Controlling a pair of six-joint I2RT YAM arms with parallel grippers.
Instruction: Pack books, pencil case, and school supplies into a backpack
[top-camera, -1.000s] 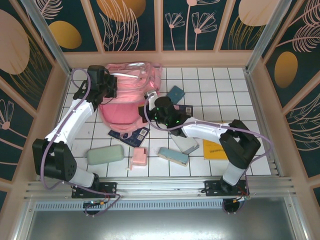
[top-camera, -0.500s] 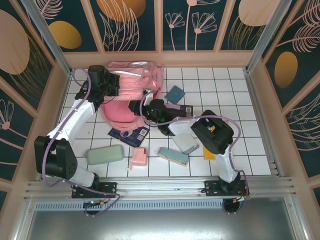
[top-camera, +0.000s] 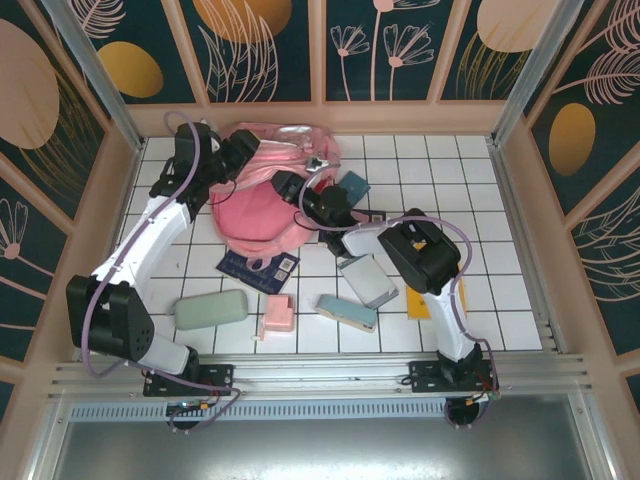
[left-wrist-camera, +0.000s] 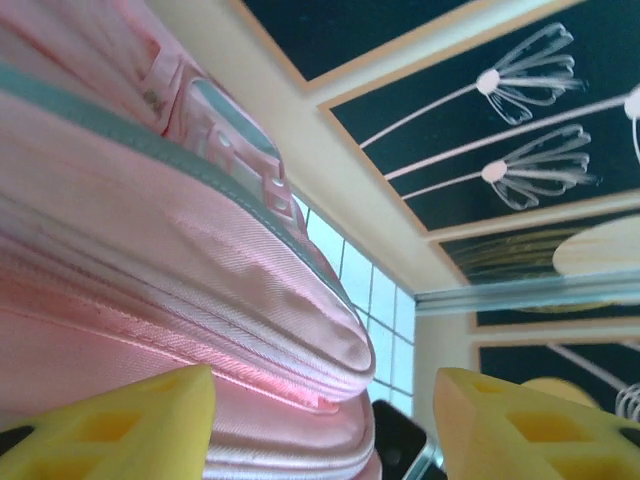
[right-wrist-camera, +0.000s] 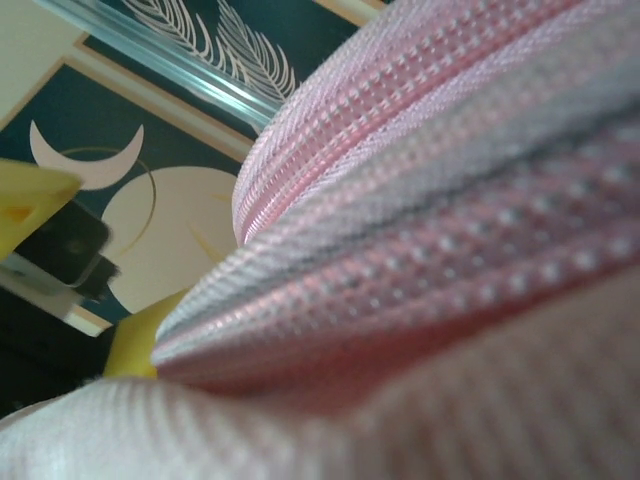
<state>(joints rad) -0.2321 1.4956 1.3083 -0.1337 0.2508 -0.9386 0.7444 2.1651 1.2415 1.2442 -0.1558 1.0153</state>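
Observation:
The pink backpack (top-camera: 262, 200) lies at the back left of the table. My left gripper (top-camera: 240, 148) is at its upper left edge; in the left wrist view the yellow fingers (left-wrist-camera: 150, 420) stand wide apart, open, with the backpack's zipped edge (left-wrist-camera: 250, 300) bulging between them. My right gripper (top-camera: 283, 184) presses against the backpack's right side. Pink fabric (right-wrist-camera: 420, 230) crowds its wrist view, so only a yellow finger (right-wrist-camera: 130, 345) shows and its grip is unclear. The sage pencil case (top-camera: 210, 310), a navy book (top-camera: 258, 265), a teal book (top-camera: 352, 187) and a yellow book (top-camera: 422, 300) lie on the tiles.
A pink block (top-camera: 275, 315), a light-blue slab (top-camera: 347, 311) and a grey-blue case (top-camera: 368, 281) lie near the front middle. A second navy book (top-camera: 372, 217) peeks from under the right arm. Wooden walls and metal posts enclose the table.
My left gripper has opened and shifted toward the backpack's top edge. The right arm reached further back against the backpack, and the bag's upper part has bunched up.

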